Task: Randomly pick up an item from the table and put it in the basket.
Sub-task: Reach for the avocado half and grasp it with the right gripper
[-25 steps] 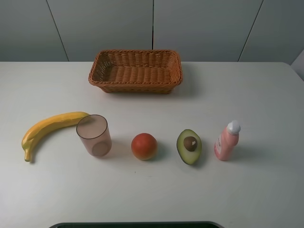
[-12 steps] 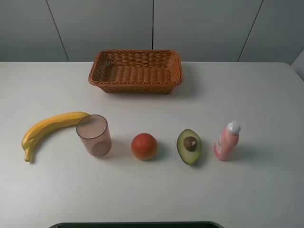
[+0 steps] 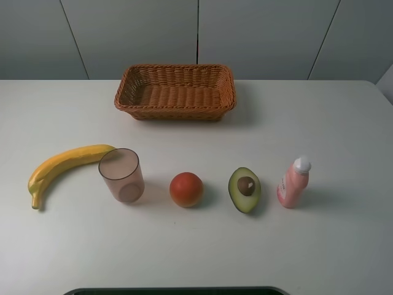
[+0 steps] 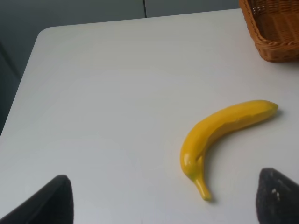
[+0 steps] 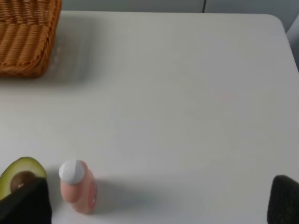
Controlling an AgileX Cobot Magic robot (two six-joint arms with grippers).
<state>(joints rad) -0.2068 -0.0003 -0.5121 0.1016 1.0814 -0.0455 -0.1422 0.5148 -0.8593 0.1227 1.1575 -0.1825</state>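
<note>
The avocado (image 3: pixel 245 189) lies cut face up on the table (image 3: pixel 319 117), pit showing. It is right of the middle and nearer the near edge than the far one. It sits between a round fruit (image 3: pixel 186 189) and an upright bottle (image 3: pixel 293 182), apart from both. A cup (image 3: pixel 121 175) stands further toward the left edge, with a banana (image 3: pixel 64 166) just beside it. The basket (image 3: pixel 175 92) sits at the middle of the far edge, well apart from this row. The left pincer (image 4: pixel 161 201) is spread wide above the table near the banana, holding nothing. The right pincer (image 5: pixel 154 204) is likewise spread, above the table near the bottle and avocado.
</note>
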